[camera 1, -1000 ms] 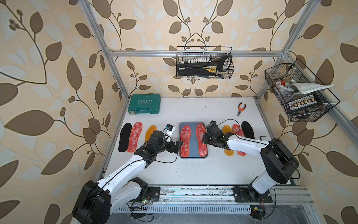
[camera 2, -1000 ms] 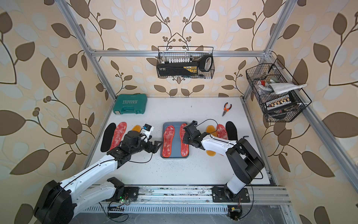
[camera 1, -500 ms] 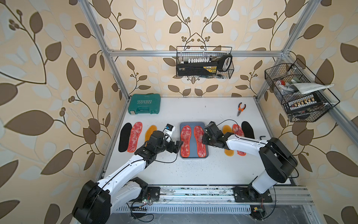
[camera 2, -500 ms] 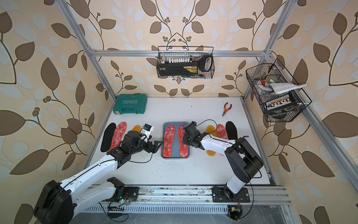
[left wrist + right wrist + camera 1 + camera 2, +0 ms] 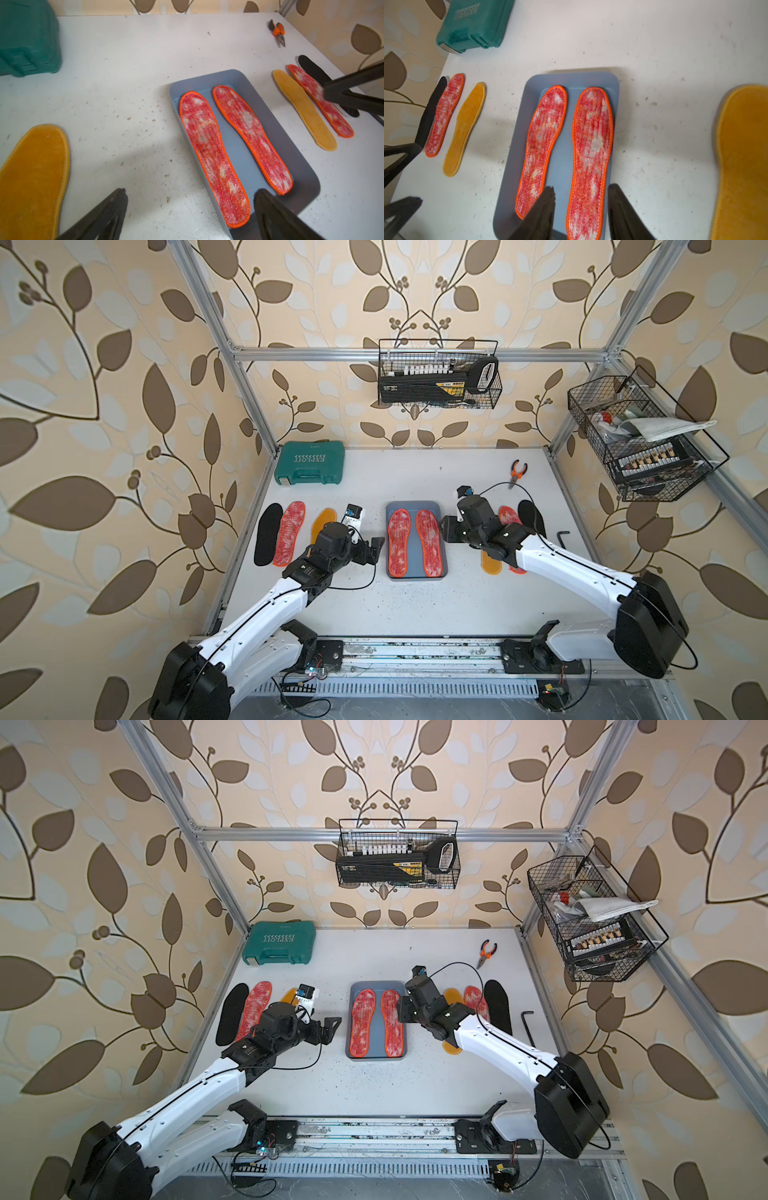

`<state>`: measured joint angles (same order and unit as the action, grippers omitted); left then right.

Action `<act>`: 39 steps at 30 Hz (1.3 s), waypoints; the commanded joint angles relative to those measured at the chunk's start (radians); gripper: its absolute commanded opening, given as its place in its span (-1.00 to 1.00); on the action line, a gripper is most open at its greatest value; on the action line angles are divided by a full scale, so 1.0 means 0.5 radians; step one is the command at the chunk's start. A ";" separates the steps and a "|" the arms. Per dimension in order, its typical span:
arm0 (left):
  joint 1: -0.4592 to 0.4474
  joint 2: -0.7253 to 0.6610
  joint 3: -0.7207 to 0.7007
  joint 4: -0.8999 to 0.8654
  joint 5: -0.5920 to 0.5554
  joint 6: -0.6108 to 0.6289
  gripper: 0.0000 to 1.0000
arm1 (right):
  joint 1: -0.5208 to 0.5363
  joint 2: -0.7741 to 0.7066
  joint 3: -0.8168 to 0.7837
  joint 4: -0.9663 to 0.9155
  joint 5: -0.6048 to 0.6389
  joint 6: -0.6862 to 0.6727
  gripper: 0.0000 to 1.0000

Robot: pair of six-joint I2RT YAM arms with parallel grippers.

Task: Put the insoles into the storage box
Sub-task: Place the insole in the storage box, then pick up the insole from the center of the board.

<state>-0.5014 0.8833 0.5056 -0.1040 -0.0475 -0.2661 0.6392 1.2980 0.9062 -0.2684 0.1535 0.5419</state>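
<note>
The blue-grey storage box [image 5: 415, 506] [image 5: 376, 986] [image 5: 239, 76] [image 5: 571, 79] holds two red-white insoles [image 5: 399, 541] [image 5: 429, 541] lying flat side by side. My right gripper [image 5: 446, 531] [image 5: 581, 191] hangs open over the box's right edge, its fingers apart on either side of the right-hand insole [image 5: 591, 155]. My left gripper [image 5: 378, 549] [image 5: 191, 197] stands wide open and holds nothing, just left of the box. On the table's left lie black [image 5: 266, 539], red [image 5: 289, 533] and yellow [image 5: 33, 176] insoles. Yellow [image 5: 490, 564], red [image 5: 509, 516] and black [image 5: 532, 514] ones lie right.
A green tool case [image 5: 309, 463] sits at the back left and orange pliers [image 5: 517, 472] at the back right. A black hex key [image 5: 565, 541] lies near the right edge. Wire baskets [image 5: 438, 377] [image 5: 640, 439] hang on the walls.
My right gripper has opened and let go of the right-hand red insole, which now lies in the box. The left arm has moved slightly left, away from the box.
</note>
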 commanded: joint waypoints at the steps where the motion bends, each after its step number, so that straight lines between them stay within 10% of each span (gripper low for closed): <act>1: 0.177 -0.145 0.074 -0.284 -0.286 -0.302 0.97 | -0.007 -0.119 -0.129 -0.034 0.161 -0.293 -0.04; 17: 1.043 0.766 0.436 -0.431 0.250 -0.357 0.97 | 0.101 -0.597 -0.925 0.826 0.056 -0.635 0.36; 29: 1.072 1.292 0.579 -0.404 0.481 -0.367 0.42 | 0.102 -1.021 -1.141 0.900 0.320 -0.583 0.45; 39: 0.836 1.339 0.507 -0.368 0.491 -0.548 0.34 | 0.102 -0.915 -1.097 0.889 0.417 -0.542 0.45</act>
<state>-0.0353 1.5494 0.7815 -0.2829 0.1604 -0.4820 0.6853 0.8379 0.3511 0.1619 0.3225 0.2546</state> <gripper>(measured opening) 0.672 0.726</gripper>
